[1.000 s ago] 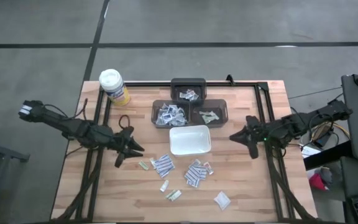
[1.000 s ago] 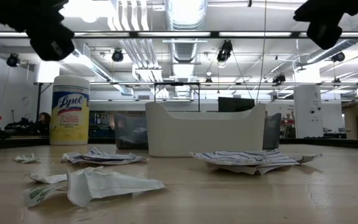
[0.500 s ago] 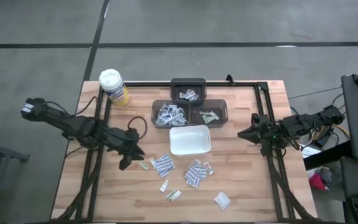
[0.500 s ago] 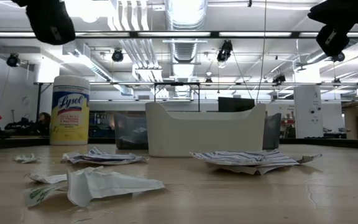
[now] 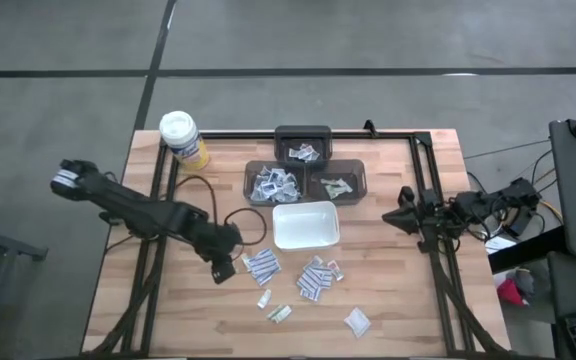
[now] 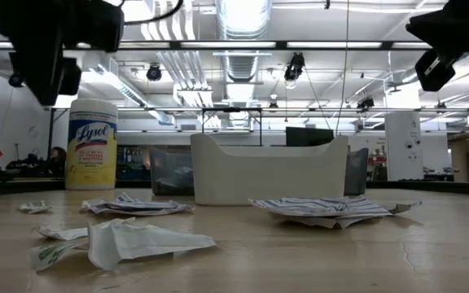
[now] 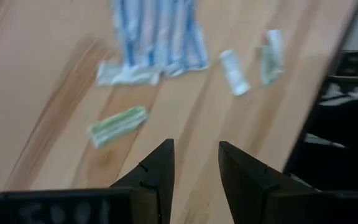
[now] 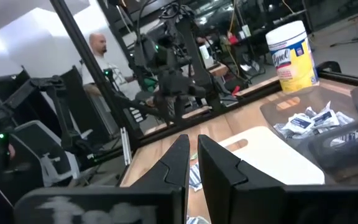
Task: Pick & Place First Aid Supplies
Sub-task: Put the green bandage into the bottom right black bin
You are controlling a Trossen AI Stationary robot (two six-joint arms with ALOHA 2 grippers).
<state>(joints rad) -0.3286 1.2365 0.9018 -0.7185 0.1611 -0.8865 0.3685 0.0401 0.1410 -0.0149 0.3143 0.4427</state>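
Since a second ago, seen from above, the left gripper (image 5: 222,268) has swung toward the near edge of the wooden table (image 5: 408,300) to the small greenish sealed packet (image 5: 232,265), while the right gripper (image 5: 401,212) has drawn back toward the table's right edge. Its wrist view shows its fingers (image 7: 156,176) slightly parted, holding nothing, the packet (image 7: 118,125) just ahead. The right gripper (image 8: 192,163), nearly closed, is empty. I'd straddle the packet squarely, pressing low before closing.
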